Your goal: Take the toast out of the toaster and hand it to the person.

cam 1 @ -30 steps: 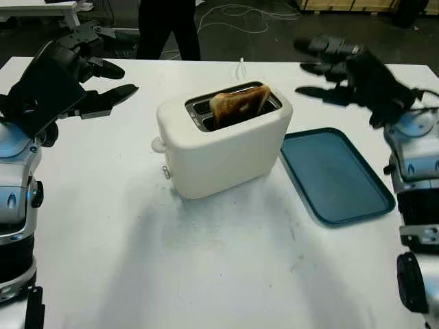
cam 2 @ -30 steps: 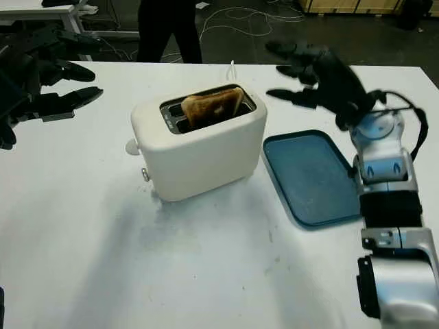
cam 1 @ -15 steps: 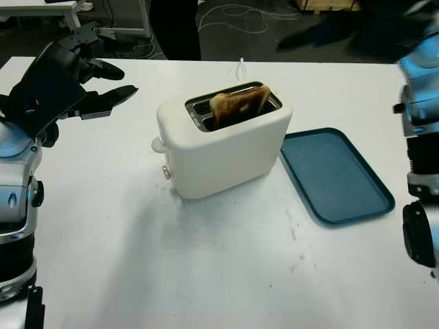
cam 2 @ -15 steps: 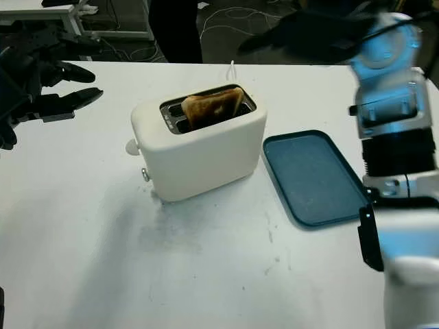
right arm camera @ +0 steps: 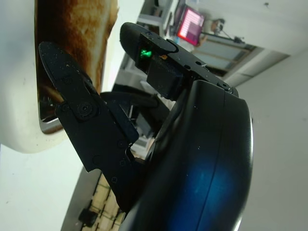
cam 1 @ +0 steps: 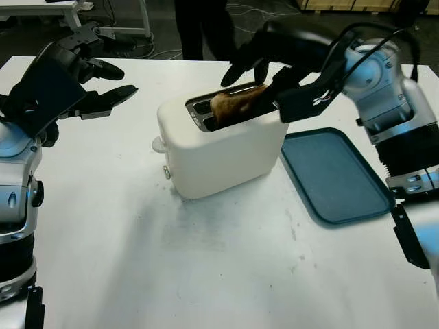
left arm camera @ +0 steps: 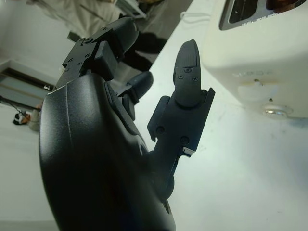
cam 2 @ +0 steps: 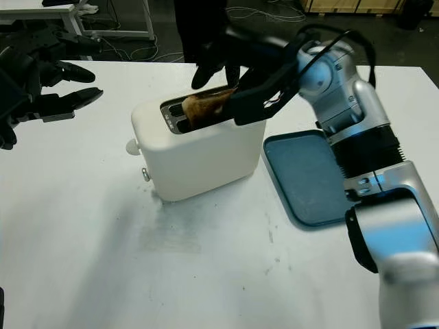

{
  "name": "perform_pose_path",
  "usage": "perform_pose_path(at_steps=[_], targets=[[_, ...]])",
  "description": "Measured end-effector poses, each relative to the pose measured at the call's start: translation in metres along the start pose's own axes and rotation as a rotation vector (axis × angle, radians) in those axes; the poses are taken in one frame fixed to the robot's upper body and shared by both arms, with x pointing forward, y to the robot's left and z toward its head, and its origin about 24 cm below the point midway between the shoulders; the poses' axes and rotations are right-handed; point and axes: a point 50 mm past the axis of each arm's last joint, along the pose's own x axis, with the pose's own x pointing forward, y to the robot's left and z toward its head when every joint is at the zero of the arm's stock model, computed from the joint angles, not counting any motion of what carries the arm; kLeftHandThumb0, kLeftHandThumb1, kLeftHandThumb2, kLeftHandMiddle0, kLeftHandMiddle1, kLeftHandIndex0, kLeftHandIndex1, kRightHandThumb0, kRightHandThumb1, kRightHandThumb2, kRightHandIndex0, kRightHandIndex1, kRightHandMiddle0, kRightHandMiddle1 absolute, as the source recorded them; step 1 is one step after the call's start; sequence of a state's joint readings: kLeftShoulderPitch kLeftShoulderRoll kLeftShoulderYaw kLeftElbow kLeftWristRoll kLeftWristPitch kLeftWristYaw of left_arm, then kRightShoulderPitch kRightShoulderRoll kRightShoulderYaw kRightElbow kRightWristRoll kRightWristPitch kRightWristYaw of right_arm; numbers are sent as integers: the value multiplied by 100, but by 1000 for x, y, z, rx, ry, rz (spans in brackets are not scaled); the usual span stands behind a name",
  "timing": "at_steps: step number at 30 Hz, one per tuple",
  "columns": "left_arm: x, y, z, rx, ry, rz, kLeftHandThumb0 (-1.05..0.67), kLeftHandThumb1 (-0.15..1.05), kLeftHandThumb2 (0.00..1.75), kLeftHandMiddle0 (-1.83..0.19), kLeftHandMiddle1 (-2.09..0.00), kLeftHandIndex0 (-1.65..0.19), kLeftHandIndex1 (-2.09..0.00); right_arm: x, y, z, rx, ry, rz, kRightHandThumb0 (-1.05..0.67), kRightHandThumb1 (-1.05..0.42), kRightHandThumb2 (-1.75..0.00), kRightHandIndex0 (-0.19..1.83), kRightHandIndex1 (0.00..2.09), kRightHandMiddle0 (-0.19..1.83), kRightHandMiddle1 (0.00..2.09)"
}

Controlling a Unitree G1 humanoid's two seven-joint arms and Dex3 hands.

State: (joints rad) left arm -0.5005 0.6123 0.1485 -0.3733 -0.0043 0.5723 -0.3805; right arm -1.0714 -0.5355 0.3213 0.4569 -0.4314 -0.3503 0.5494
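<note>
Right hand point(cam 1: 264, 65) partly closed over the toast point(cam 1: 236, 103) in the toaster point(cam 1: 223, 147).

The toast point(cam 1: 236, 105) sticks up out of the toaster point(cam 1: 223, 144). The right hand point(cam 1: 274, 68) covers its far end; contact cannot be told.
</note>
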Motion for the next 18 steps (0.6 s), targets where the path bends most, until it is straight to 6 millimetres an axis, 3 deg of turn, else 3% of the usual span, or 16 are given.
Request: perform_pose_path(at_steps=[2, 6, 9, 13, 18], targets=[[0, 0, 0, -1, 0, 1, -26, 77, 41, -10, -109, -23, -75, 1, 0, 1, -9, 2, 2, -56, -61, 0, 64, 128, 101, 0], [0, 0, 0, 2, -5, 1, -29, 76, 41, -11, -110, -23, -75, 2, 1, 2, -22, 6, -4, -59, -62, 0, 59, 127, 100, 0], [-1, 0, -1, 1, 0, 0, -29, 76, 41, -11, -109, -23, -74, 3, 1, 2, -26, 6, -24, -62, -62, 0, 62, 109, 100, 0], [-2, 1, -2, -7, -1, 3, -29, 76, 41, -11, -110, -23, -75, 7, 3, 4, -10, -8, -56, -59, -62, 0, 63, 109, 99, 0], [-2, 1, -2, -11, 1, 1, -31, 75, 41, -10, -111, -23, -75, 9, 9, 3, 10, -7, -50, -54, -63, 0, 60, 92, 95, 0]])
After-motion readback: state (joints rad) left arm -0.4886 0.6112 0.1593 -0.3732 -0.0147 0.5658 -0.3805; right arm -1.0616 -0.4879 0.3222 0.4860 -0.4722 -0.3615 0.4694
